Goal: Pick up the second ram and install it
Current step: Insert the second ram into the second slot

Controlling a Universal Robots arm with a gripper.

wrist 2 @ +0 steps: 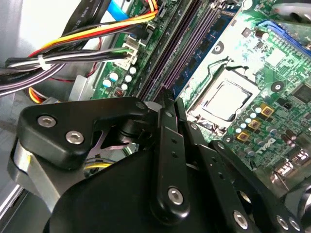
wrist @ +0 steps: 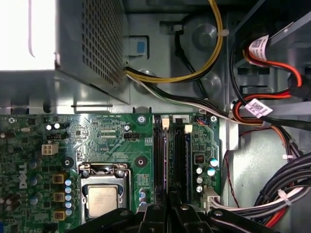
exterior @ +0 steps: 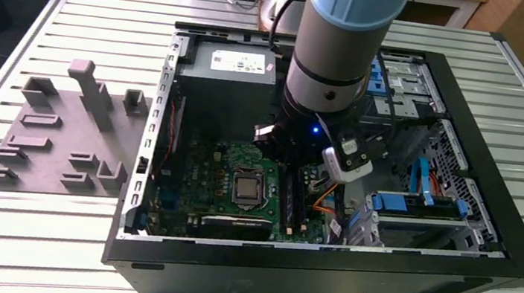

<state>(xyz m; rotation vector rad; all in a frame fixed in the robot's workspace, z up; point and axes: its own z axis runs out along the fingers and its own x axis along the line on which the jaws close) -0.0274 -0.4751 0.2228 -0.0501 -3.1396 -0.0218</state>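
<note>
Your ram [wrist 2: 197, 60] shows in the second wrist view as a thin stick on edge with a bluish face. It runs along the slots [wrist 2: 165, 58], lying among them just past the fingertips. You cannot tell from that view whether it is fully seated or which slot it is in.

The gripper [wrist 2: 169, 97] sits right over the near end of that slot bank with its fingers drawn close together, almost no gap between the tips. You cannot tell whether they pinch the ram's edge or merely hover over it. In the first wrist view the gripper [wrist: 170, 206] lines up with the slots [wrist: 180, 155], which run straight away from it across the board.

Beside the slots lies the CPU socket [wrist: 103, 199] with its metal frame, also seen in the second wrist view [wrist 2: 226, 99]. On the slots' other side, bundled cables [wrist: 272, 194] in black, red, yellow and white pass close by.

In the exterior view the arm [exterior: 340, 44] reaches down into the open case [exterior: 326, 274], above the green motherboard [exterior: 236, 188] and near the power supply [exterior: 228, 75]. The case rests on the slatted surface [exterior: 31, 238]. Grey holder blocks [exterior: 64, 130] stand right beside it, toward the exterior view's left.
</note>
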